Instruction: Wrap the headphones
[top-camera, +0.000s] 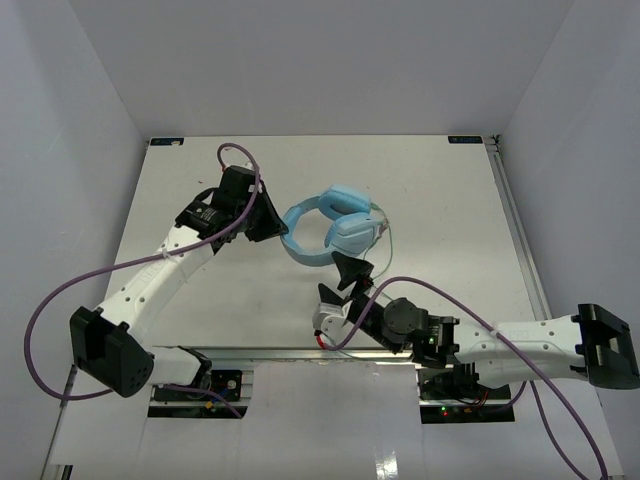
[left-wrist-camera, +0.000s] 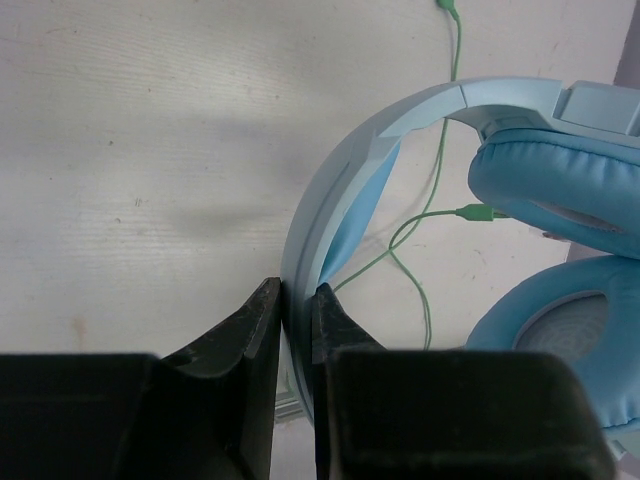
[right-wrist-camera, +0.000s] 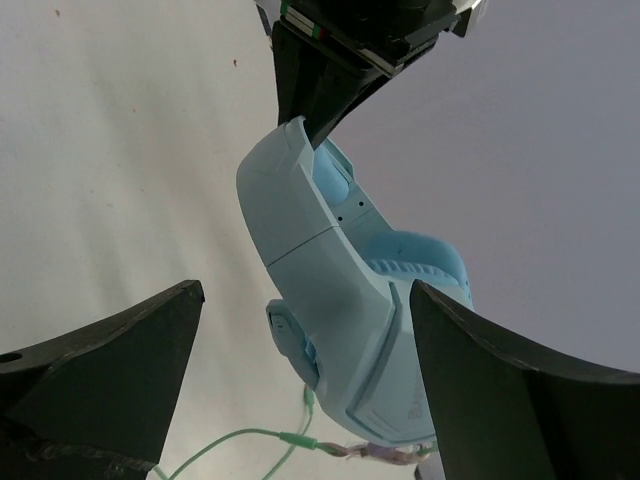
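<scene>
A: Starting big: white table (top-camera: 450, 200), filling the overhead view. Anything at centre?

B: Light blue headphones (top-camera: 345, 232), just toward twelve o'clock of centre. Headband arched out to nine, both padded earcups bunched at three.

A: Held?

B: Yes. Pinched at the band's nine o'clock side by the left gripper (left-wrist-camera: 297, 300), jaws shut hard on the headband, one finger on each face.

A: And the other?

B: Right gripper (top-camera: 345, 282) at six o'clock of the earcups, jaws spread wide, clamped on nothing. From its wrist view, framing an earcup shell, apparently without touching it.

A: Smaller still?

B: Thin pale-green cord (left-wrist-camera: 430, 220), slack, looping on the table beside the cups and trailing toward five o'clock. Then a thicker green piece, the plug (left-wrist-camera: 480, 212) by the look of it, lying against the padded cup. Nothing wound yet.

A: So probably coming to take the headband from the left gripper. Advice?

B: Hold the left clamp firm as the anchor. Bring the right one onto a stretch of headband free of the cups. Close on the headband only, never the cord or the purple cable (top-camera: 410, 279). Then take the weight gently before the left lets go, since a hard pull would likely twist the band out of the left pinch.
</scene>
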